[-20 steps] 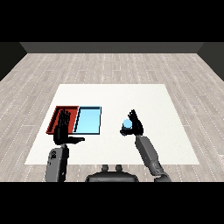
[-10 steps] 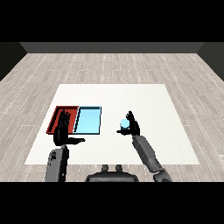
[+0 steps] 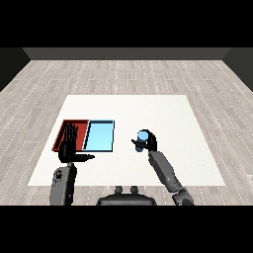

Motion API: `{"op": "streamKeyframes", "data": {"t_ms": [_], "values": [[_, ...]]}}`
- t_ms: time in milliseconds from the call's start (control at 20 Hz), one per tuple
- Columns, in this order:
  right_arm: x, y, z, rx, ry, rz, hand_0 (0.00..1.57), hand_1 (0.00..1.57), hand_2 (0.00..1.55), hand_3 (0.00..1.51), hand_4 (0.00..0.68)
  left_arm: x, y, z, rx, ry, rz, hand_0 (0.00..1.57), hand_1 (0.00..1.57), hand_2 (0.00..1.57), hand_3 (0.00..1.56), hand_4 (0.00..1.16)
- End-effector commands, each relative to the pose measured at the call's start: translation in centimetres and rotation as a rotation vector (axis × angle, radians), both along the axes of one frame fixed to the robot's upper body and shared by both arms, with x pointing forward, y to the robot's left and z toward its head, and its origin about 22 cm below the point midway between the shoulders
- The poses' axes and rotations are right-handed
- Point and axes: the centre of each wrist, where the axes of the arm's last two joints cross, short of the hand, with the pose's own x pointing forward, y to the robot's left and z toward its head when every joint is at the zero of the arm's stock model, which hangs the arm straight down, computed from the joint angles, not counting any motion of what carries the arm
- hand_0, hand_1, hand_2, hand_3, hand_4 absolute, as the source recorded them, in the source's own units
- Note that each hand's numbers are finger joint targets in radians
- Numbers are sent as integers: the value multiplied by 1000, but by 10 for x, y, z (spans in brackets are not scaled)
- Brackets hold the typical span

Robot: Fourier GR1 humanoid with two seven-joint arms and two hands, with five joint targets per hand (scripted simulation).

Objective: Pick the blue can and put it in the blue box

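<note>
My right hand [image 3: 148, 144] is curled round the can [image 3: 143, 138], right of the blue tray [image 3: 100, 136]; left hand [image 3: 69, 146] open; I'd lift clear, carry left, lower upright inside the rim.

White table [image 3: 163, 118], grey plank floor [image 3: 123, 74]
</note>
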Motion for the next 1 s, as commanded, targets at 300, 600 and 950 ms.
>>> {"op": "streamKeyframes", "data": {"t_ms": [300, 600, 950], "values": [[-5, 12, 39, -85, -78, 5, 1445, 1445, 1454, 1400, 629, -3, -18, -6, 48, 20, -37, 0, 0, 0, 0, 0], [5, -3, 89, -171, -165, 35, 1432, 1432, 1449, 1399, 623, 7, -44, 4, 43, 73, -134, 0, 0, 0, 0, 0], [6, -14, 129, -245, -264, 52, 1418, 1418, 1445, 1407, 622, 20, -70, -13, 89, 154, -172, 0, 0, 0, 0, 0]]}}
